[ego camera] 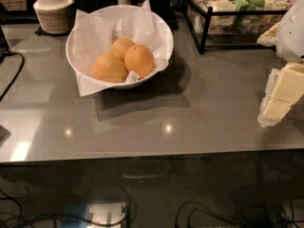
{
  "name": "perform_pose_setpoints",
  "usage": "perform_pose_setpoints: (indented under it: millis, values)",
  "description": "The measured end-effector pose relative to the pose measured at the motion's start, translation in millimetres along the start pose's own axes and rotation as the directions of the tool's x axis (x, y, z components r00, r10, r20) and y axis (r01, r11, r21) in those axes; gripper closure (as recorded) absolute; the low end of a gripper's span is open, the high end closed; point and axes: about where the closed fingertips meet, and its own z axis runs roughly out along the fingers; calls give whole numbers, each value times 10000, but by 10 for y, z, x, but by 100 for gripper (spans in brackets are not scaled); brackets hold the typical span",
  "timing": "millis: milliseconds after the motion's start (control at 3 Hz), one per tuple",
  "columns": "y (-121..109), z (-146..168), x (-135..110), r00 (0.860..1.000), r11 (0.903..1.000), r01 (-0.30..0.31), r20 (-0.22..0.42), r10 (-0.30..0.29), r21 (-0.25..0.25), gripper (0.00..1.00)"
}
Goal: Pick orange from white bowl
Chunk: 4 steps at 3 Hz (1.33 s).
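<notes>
Camera view from above a glossy grey tabletop [190, 108]. A wide, round, glossy white bowl [170, 41], lined with crumpled white paper [92, 37], sits at the upper left of centre. Three round fruits lie in it, touching one another. The task's fruit, a round, deep reddish-orange orange [139, 60] with dimpled skin, rests on the right side of the pile, nearest the bowl's front-right rim. Two paler yellow-orange fruits [109, 67] sit to its left and behind it.

The robot's cream-coloured, blocky gripper [281, 98] enters at the right edge of the picture, raised well above the table and well apart from the bowl. It carries nothing, and whether it is spread or closed cannot be told from this angle. A white section of arm [293, 27] shows above it.

Behind the bowl stands a stack of small ribbed beige bowls [53, 13] at the far left, and a black wire rack of wrapped packets [237, 13] at the far right.

Judging by this layout, the pick has barely begun: the orange is untouched in the bowl, and nothing has been lifted. What is left is nearly everything. The gripper must cross the bare table to the bowl, come down over the right-hand fruit, close around it without catching the paper or its neighbours, and raise it out past the rim.
</notes>
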Motion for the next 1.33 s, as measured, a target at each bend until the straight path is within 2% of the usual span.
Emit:
perform_pose_setpoints:
  millis: [333, 667, 1000, 1333]
  values:
    - [0, 0, 0, 10000, 10000, 0, 1, 0, 0, 0]
    - [-20, 31, -31, 9990, 9998, 51, 437, -43, -179, 0]
    - [-139, 173, -305, 9840, 9943, 809, 1642, -686, -694, 0]
    - [-297, 257, -824, 9464, 9767, 2019, 2712, -1754, -729, 0]
